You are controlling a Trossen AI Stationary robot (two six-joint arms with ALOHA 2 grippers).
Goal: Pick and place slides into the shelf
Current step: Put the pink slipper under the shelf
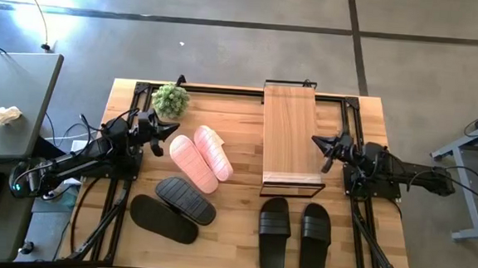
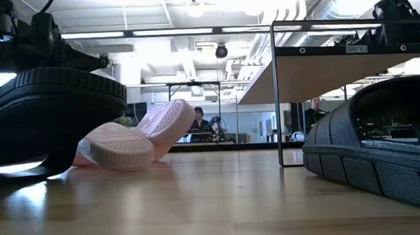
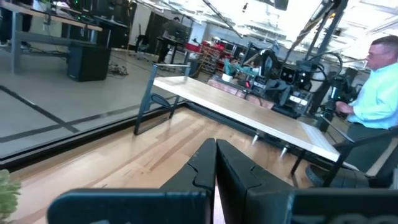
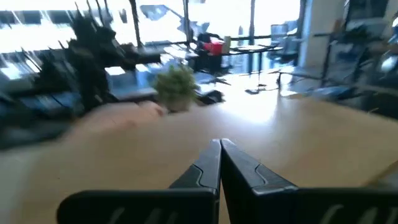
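Six slides (image 1: 207,158) on table: two pink, four black. One shelf (image 1: 289,137). Left claw (image 1: 169,134), right claw (image 1: 317,142) pressed together.

In the low view a black slide (image 2: 48,111) is cut off at the left edge and another (image 2: 385,151) at the right. The shelf (image 2: 337,60) runs off the right edge. The right wrist view is blurred: perhaps a plant (image 4: 174,87)
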